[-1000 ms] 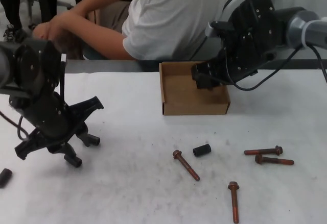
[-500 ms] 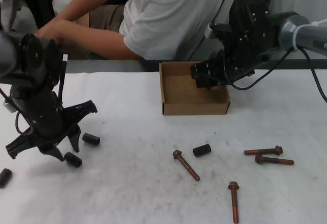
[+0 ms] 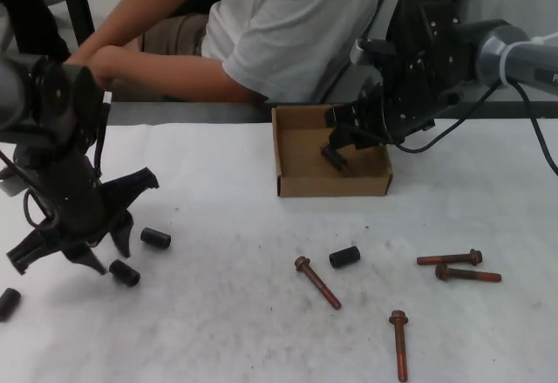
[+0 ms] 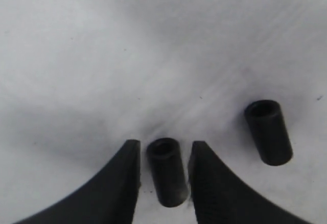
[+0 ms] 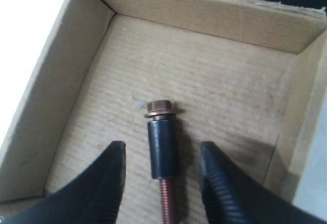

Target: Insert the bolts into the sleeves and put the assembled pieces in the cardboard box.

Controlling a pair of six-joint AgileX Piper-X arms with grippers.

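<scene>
Left hand (image 4: 164, 148): fingers narrowly apart, straddling a sleeve (image 4: 167, 175) that lies on the tabletop (image 4: 102, 55). A slim gap shows on each side of the sleeve, so nothing is gripped. A second sleeve (image 4: 269, 131) lies just beside it, outside one finger. In the high view this hand is low over the left part of the tabletop.

Right hand (image 5: 161, 150): fingers wide apart and holding nothing, poised inside the box (image 5: 61, 81). Between the fingers, touching neither, the assembled piece (image 5: 163, 150) lies flat on the box floor. Its bolt head sticks out of one end of its sleeve and the threaded shank out of the other. The high view shows the piece near the middle of the box.

Outward on the tabletop: a third sleeve (image 3: 9, 303) lies at the far left edge, and a fourth sleeve (image 3: 344, 256) lies in front of the box. A loose bolt (image 3: 316, 282) is just beside that fourth sleeve. Another bolt (image 3: 399, 344) lies nearer the front edge. A pair of bolts (image 3: 449, 259) lie close together at the right, well apart from both hands.
</scene>
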